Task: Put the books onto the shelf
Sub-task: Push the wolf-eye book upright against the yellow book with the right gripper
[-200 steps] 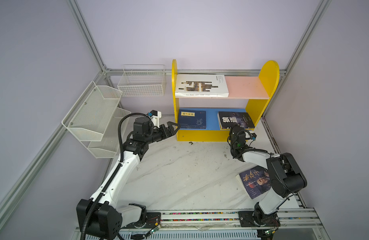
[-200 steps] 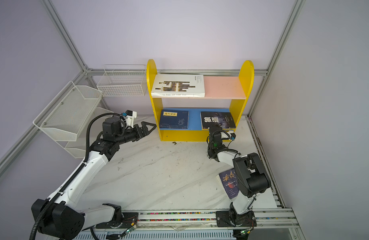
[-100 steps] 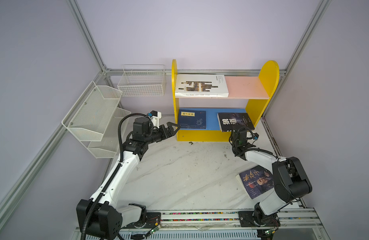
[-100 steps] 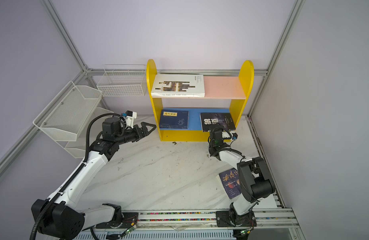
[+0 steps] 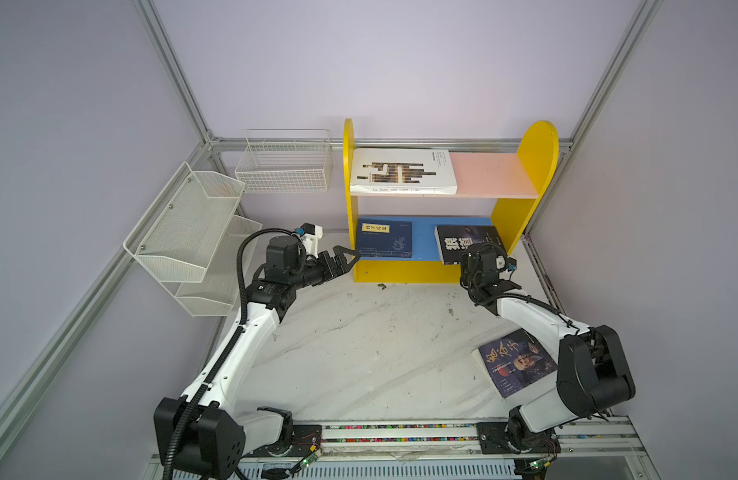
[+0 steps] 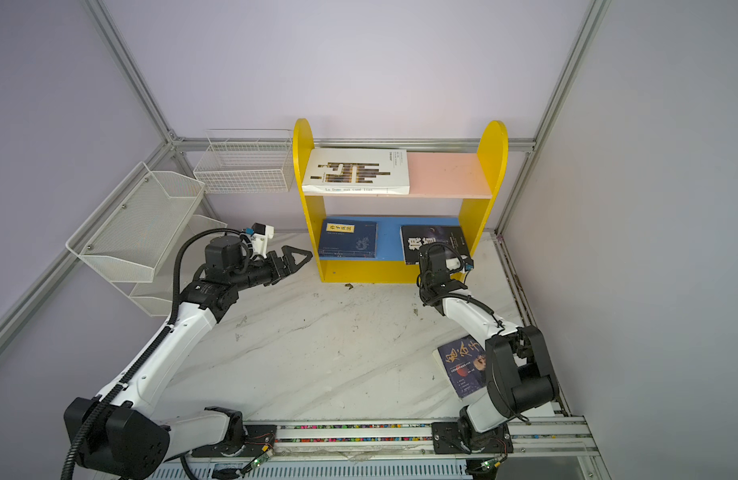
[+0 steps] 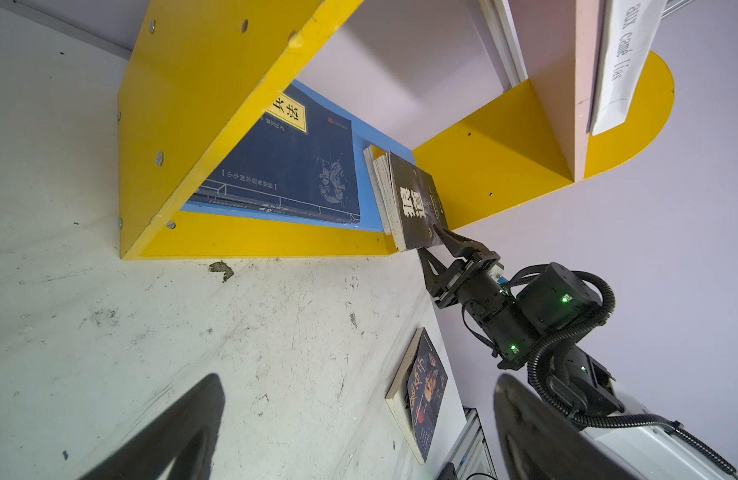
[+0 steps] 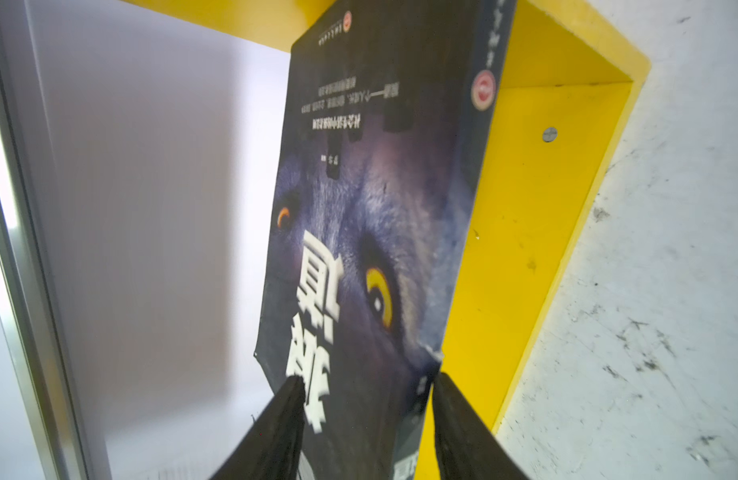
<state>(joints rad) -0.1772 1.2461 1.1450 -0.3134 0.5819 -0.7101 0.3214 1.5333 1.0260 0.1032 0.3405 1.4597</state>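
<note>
Right gripper, jaws parted, is releasing black book onto shelf. Left gripper is idling wide; dark-blue book is awaiting pickup.

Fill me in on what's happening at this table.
Two robot arms are shelving books. The right gripper sits at the near edge of a black wolf-cover book on the blue lower board of the shelf, jaws parted, not clamped. The left gripper hangs open, empty, by the shelf's left end. A navy book lies on the same board, a white book on the pink upper board. One dark-blue book with a face lies on the table.
</note>
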